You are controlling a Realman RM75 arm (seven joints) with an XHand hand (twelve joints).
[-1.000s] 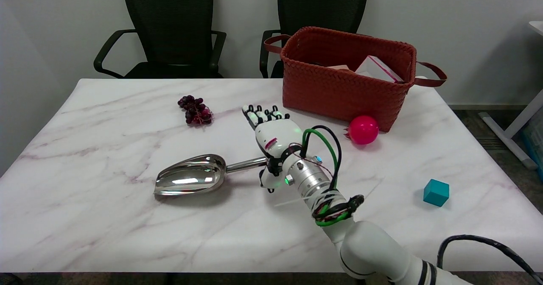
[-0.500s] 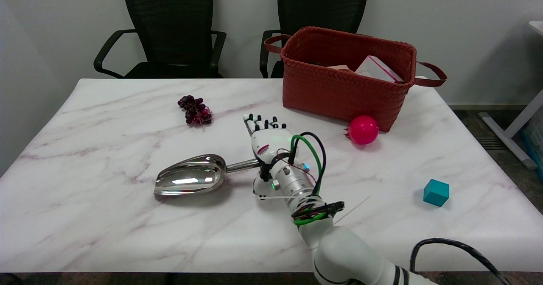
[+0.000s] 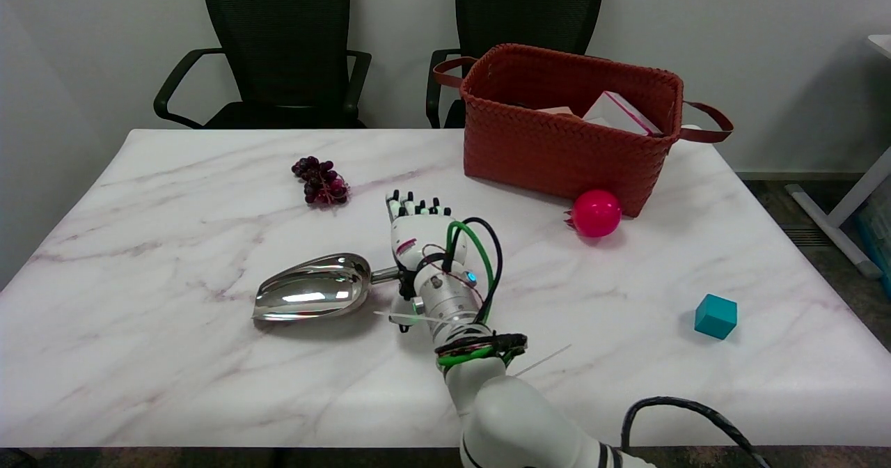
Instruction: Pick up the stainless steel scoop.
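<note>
1. Marble table (image 3: pixel 174 196): the scoop (image 3: pixel 313 294) lies flat near its middle, handle toward the arm, easy to reach.
2. Right hand (image 3: pixel 414 235) hovers over the handle, fingers spread, holding nothing; positioned for a grasp, I judge.

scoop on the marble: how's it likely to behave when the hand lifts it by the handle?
Probably rigid: the stainless steel scoop looks like one-piece metal. Its mirror polish and thin round handle suggest a slippery grip for the right hand above it. The wide bowl likely makes it front-heavy, so it may droop or twist.
</note>
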